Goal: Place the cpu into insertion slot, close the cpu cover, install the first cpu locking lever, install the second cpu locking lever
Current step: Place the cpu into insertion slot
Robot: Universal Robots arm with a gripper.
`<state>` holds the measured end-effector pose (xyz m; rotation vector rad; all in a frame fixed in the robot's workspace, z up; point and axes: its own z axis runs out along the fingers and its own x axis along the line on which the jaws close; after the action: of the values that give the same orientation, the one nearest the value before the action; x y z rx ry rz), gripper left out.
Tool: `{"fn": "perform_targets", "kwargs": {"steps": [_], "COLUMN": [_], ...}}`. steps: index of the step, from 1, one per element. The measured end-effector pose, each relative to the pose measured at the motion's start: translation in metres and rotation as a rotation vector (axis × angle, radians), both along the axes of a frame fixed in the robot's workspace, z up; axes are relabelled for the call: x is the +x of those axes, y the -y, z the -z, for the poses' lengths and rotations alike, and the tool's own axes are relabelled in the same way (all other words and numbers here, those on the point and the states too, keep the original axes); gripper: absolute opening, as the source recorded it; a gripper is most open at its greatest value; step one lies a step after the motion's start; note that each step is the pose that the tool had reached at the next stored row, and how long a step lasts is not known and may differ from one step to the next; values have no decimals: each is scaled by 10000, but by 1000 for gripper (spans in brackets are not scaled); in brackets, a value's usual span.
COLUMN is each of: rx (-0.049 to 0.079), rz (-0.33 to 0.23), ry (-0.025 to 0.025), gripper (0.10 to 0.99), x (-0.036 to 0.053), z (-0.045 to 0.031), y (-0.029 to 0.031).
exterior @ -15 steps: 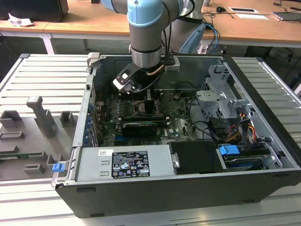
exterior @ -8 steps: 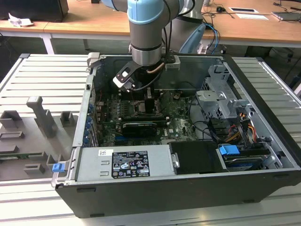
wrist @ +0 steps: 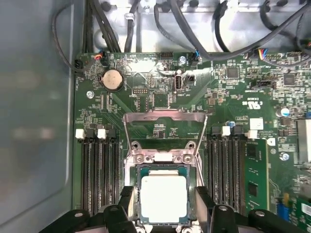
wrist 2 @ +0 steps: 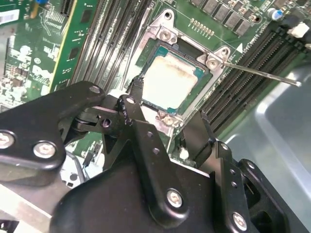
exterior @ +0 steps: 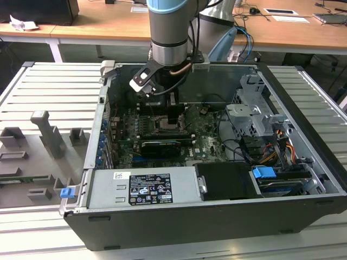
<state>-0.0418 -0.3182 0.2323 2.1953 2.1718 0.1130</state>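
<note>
Already seated: in the exterior view, the arm reaches down into an open case (exterior: 162,230) on a ribbed grey counter (exterior: 49,92), its gripper (exterior: 164,103) hanging just above the slot (exterior: 168,124) on the board. In the second wrist view, the cpu (wrist 2: 172,80) lies flat and square within the slot (wrist 2: 166,35), pale top up. The gripper (wrist 2: 166,109) is spread and holds nothing, its black fingers (wrist 2: 130,104) standing to either side of the chip's near edge, close by it but apparently not touching. A thin lever (wrist 2: 262,73) juts free beside the memory slots, not hooked down. In the first wrist view, the cpu (wrist: 164,201) sits in the slot (wrist: 160,156) between the parted fingers of the gripper (wrist: 164,190). The cover (wrist: 165,115) stands tilted up off the slot on the side away from the gripper, with the board showing through its cut-out. By this showing the first step looks done; the cover is not yet closed, and neither lever appears installed.
</note>
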Motion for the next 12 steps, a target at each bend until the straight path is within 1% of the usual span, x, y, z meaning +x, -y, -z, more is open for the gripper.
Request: {"fn": "perform_targets", "kwargs": {"steps": [2, 4, 5, 6, 7, 8, 11, 12], "rx": [1, 6, 4, 5, 10, 8, 9, 7], "rz": [1, 0, 1, 1, 1, -1, 1, 0], "ry": [-6, -7, -7, -7, -6, -7, -6, -7], "gripper": [592, 463, 463, 404, 282, 282, 106, 106], "x": [0, 0, -1, -1, -1, 0, -1, -6], "z": [-42, -60, -60, -60, -58, -58, -44, -42], "y": [3, 27, 54, 81, 115, 123, 123, 124]}}
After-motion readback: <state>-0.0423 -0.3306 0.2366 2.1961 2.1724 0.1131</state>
